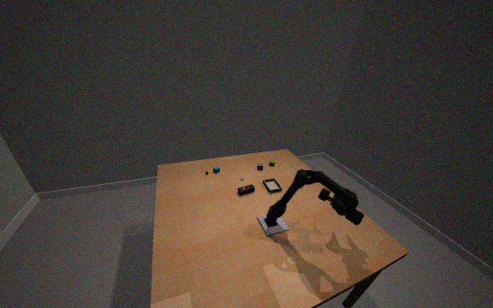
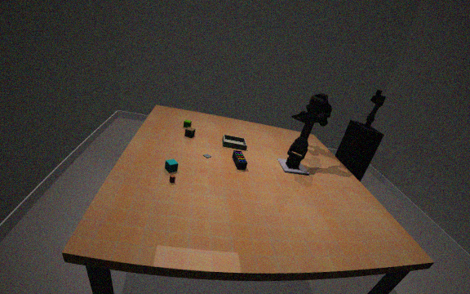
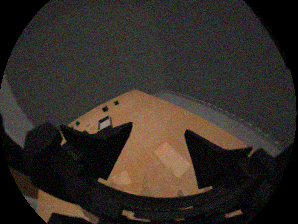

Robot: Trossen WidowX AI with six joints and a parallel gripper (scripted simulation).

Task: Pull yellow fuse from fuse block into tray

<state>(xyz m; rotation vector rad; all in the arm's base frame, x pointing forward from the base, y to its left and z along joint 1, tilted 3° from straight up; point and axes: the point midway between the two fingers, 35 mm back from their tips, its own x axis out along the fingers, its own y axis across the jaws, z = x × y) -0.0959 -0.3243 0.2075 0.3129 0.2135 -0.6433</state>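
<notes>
Tray [image 1: 272,185] sits just beside fuse block [image 1: 246,189], cubes beyond.

Table [image 2: 227,212]: warm orange-brown wood look, smooth, faint sheen with a pale glossy patch at the near edge; legs dark and matt

Arm [image 1: 311,188]: black, matt, hard plastic or painted metal, cannot tell which; sits on a pale grey smooth base plate [image 1: 273,227]

Fuse block [image 2: 239,159]: black matt body, plastic-looking, small bright coloured tops

Tray [image 2: 234,141]: dark rim, pale flat floor, matt

Teal cube [image 2: 171,165] and green cube [image 2: 187,123]: plain saturated colour, smooth, no texture

Floor [image 2: 35,229]: grey, matt
</notes>
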